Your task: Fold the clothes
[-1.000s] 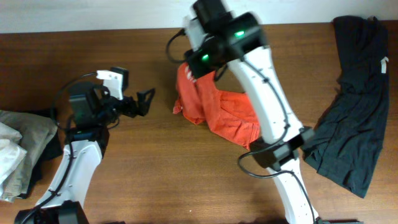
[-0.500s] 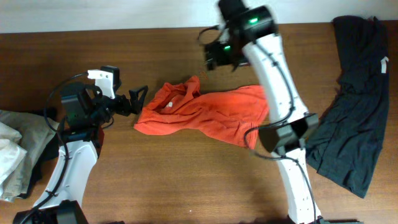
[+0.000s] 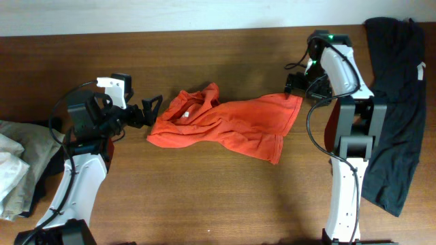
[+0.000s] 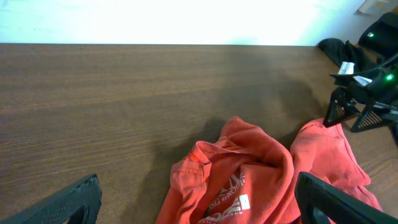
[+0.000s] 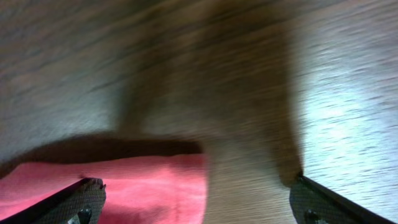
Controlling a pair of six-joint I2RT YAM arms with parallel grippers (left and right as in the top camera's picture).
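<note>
The red-orange T-shirt (image 3: 225,126) of the clothes lies crumpled and stretched out across the middle of the table, with its white lettering and neck tag (image 4: 244,202) facing up. My left gripper (image 3: 153,111) is open at the shirt's left edge, and in the left wrist view the shirt (image 4: 249,174) sits between its spread fingertips (image 4: 74,199). My right gripper (image 3: 294,87) is open at the shirt's upper right corner. In the blurred right wrist view that corner (image 5: 124,186) lies low between the jaws, and neither finger grips it.
A black garment (image 3: 395,102) is draped along the table's right side behind the right arm. A pile of khaki, white and black clothes (image 3: 17,163) lies at the left edge. Bare wood shows in front of the shirt.
The right gripper held the bunched shirt up a second ago. It has opened and swung right to the shirt's right corner. The shirt now lies spread on the table. The left arm barely moved.
</note>
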